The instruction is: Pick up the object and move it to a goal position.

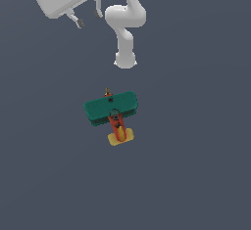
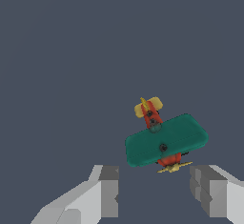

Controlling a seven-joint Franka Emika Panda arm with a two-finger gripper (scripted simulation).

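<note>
The toy biplane (image 1: pixel 112 111) rests on the dark grey floor near the middle of the exterior view, with teal wings, a red-orange fuselage and a yellow tail. In the wrist view the biplane (image 2: pixel 164 139) shows from above, with its propeller end toward my fingers. My gripper (image 1: pixel 88 18) hangs high above the floor at the top of the exterior view, toward its left, well apart from the plane. It is open and empty; in the wrist view my gripper (image 2: pixel 155 194) has its fingers spread wide with a gap between them.
The arm's white base column (image 1: pixel 125 53) stands on the floor beyond the plane in the exterior view. The floor (image 1: pixel 196 175) is a plain dark grey surface with no other objects in view.
</note>
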